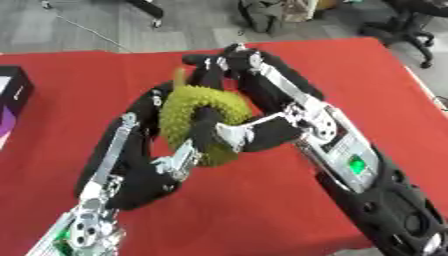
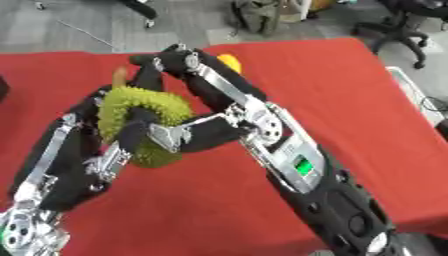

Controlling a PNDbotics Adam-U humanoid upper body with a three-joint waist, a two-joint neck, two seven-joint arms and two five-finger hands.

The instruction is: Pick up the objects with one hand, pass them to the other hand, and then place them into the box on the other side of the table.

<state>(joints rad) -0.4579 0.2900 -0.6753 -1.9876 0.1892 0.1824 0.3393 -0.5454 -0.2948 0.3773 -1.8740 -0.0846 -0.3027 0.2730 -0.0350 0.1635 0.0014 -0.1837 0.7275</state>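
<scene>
A spiky green durian-like toy with a brown stem is held up over the red table, near its middle. My left hand comes in from the lower left and wraps the toy's left side, with its thumb on its front. From the right, my right hand reaches over the top, and its thumb presses the toy's front. Both hands are curled round the toy at once. A small yellow thing peeks out behind the right hand.
A black and purple box stands at the table's left edge. Beyond the far edge are grey floor and office chairs. A white object lies past the table's right edge.
</scene>
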